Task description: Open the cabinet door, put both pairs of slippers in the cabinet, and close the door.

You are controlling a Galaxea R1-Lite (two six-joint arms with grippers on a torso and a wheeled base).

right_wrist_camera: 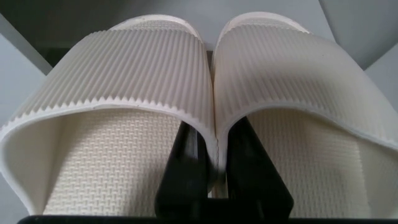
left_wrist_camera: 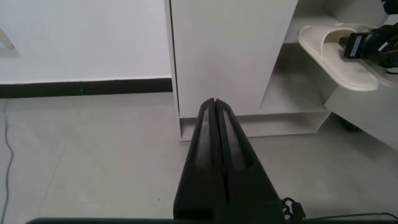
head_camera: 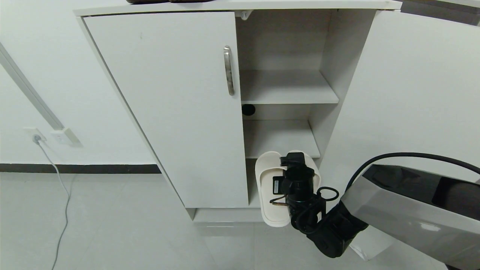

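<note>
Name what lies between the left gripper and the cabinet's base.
Bare floor tiles, nothing else, lie between the left gripper and the cabinet, seen in the left wrist view.

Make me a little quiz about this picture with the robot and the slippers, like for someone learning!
1. What does the right pincer hold? A: a cup. B: a pair of slippers. C: a brush.
2. True or false: both doors of the cabinet are open.
3. Fill in: the left pincer is ___ and holds nothing.

Key
1. B.
2. False: the left door is closed, the right door is open.
3. shut.
</note>
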